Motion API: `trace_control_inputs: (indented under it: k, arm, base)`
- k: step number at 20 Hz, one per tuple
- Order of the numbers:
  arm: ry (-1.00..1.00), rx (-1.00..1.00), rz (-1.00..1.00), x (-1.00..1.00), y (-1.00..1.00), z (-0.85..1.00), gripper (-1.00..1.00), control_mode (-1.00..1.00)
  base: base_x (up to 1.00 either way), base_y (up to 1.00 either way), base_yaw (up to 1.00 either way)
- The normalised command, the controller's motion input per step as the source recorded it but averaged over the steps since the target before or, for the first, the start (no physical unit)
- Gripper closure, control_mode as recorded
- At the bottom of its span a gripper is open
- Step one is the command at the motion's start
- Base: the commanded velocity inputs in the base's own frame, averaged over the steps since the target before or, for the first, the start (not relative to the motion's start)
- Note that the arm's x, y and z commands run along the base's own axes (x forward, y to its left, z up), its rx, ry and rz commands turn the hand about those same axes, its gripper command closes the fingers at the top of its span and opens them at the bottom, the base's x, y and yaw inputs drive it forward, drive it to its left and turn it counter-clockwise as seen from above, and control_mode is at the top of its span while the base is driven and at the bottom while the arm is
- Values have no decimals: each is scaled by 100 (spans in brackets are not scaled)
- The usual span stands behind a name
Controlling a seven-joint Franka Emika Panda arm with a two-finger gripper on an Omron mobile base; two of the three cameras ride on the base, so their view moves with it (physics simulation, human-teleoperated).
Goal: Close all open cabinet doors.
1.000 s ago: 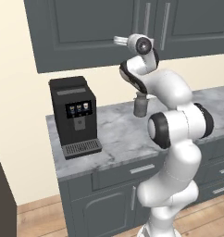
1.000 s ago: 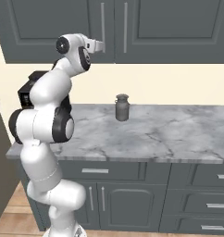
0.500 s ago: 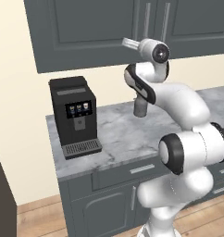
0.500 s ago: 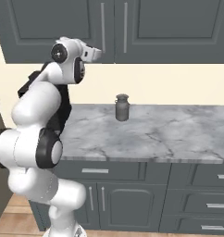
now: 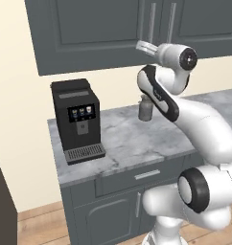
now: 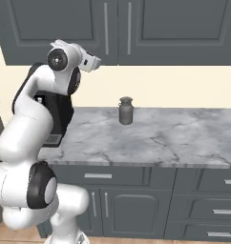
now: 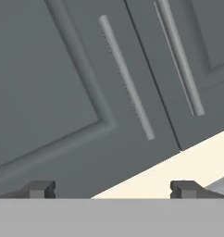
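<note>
Since the earlier frames, the arm is swinging its upper links round while the gripper (image 6: 93, 61) is staying high, just under the wall cabinets. In the hand view its fingertips (image 7: 40, 189) are standing well apart, with nothing between them.

Ahead of and above the gripper is hanging the left cabinet door (image 7: 49, 92), whose long bar handle (image 7: 125, 76) runs along the door's height and appears slanted only because the hand is rolled. Beside it, the right cabinet door (image 7: 211, 51) is carrying a matching handle (image 7: 181, 58). In the left base view the left cabinet door (image 5: 89, 33) is looking closed and flush, as it was in the earlier frames.

Standing on the marble surface (image 6: 184, 138) are a small grey lidded canister (image 6: 126, 110), contents hidden, and a black coffee machine (image 5: 77, 119).
</note>
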Motion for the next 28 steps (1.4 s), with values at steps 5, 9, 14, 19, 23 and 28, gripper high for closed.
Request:
trace_control_inputs:
  k: [5,9,14,19,23,28]
  arm:
    - [28,2,7,-92,0,1,-100,-100]
    - [12,3,3,-100,-1,0,-100,-100]
    - [-1,0,1,-100,1,-16,-100,-100]
    - [-5,-10,0,-100,0,-49,-100,-100]
    - [2,-5,1,-100,0,-8,-100,-100]
    - [1,0,2,-100,3,29,-100,-100]
  base:
    - [0,0,0]
    - [0,0,0]
    - [0,0,0]
    - [0,0,0]
    - [0,0,0]
    - [0,0,0]
